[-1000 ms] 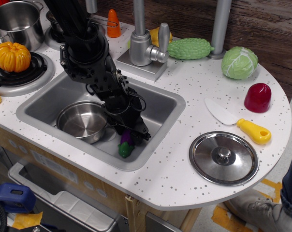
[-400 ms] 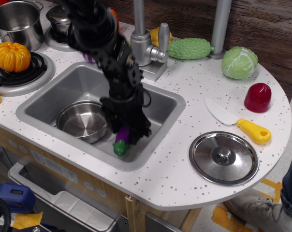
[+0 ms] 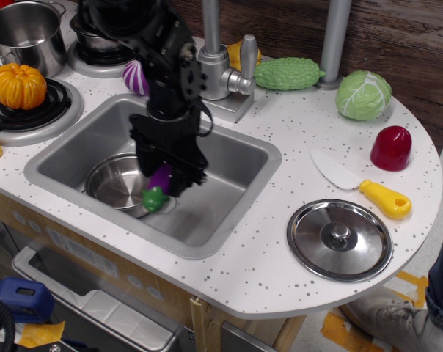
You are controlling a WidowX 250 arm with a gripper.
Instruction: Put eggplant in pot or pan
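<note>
My gripper (image 3: 165, 174) is shut on the eggplant (image 3: 158, 186), a small glossy purple toy with a green stem cap pointing down and left. It hangs in the air inside the sink, over the right rim of the shallow steel pot (image 3: 117, 182). The pot sits in the left half of the sink and holds nothing. The black arm reaches down from the upper left and hides part of the pot's far rim.
The steel sink (image 3: 229, 192) has a faucet (image 3: 221, 70) behind it. A tall stockpot (image 3: 27, 33), orange pumpkin (image 3: 17, 84) and striped purple vegetable (image 3: 136, 77) stand left. A steel lid (image 3: 339, 239), yellow-handled knife (image 3: 361, 185), red object (image 3: 391, 147), cabbage (image 3: 363, 94) and green gourd (image 3: 288, 73) lie right.
The gripper took the eggplant off the sink floor, lifted it, and carried it left from the sink's middle to over the pot's right rim.
</note>
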